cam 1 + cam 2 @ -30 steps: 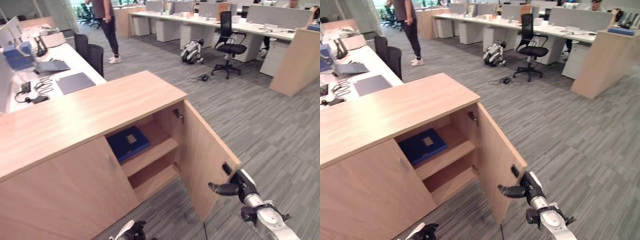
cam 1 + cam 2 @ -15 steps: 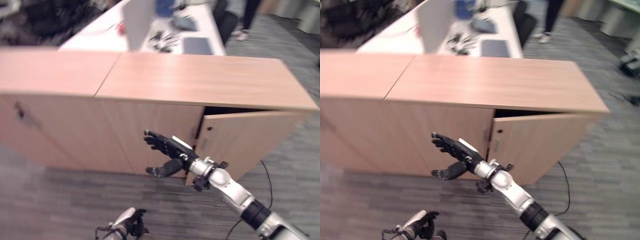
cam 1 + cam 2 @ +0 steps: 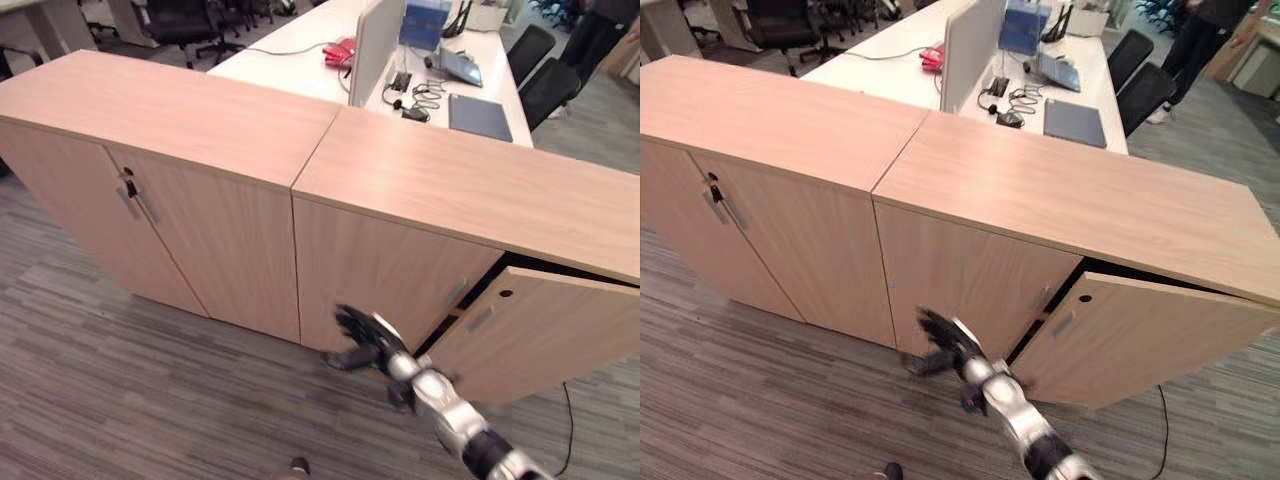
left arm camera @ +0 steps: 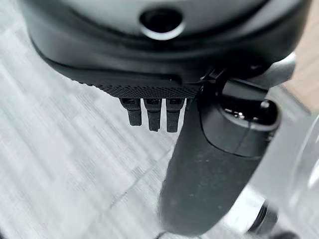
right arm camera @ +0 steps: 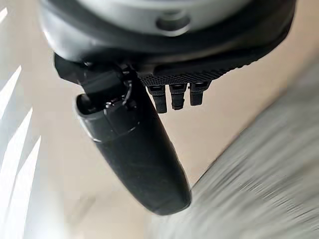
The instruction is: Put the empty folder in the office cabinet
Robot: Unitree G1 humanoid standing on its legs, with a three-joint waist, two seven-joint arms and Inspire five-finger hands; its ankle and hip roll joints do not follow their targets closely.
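The right hand (image 3: 362, 340) hangs open and holds nothing, low in front of the office cabinet (image 3: 470, 215). The left hand (image 4: 199, 164) is also relaxed and empty, over the carpet. The cabinet door (image 3: 540, 335) stands ajar beside the right hand. I cannot see the folder; probably it is inside. An unlatched door could swing open.

Grey striped carpet floor (image 3: 120, 380) carries long wooden office cabinet (image 3: 400, 260); cabinet's right door (image 3: 540, 335) ajar, tilted outward; left doors shut; cabinet top bare wood; white desk (image 3: 970, 50) behind carries divider screen (image 3: 970, 40), laptop (image 3: 1075, 122), tangled cables (image 3: 1010, 100), red item (image 3: 932, 57).
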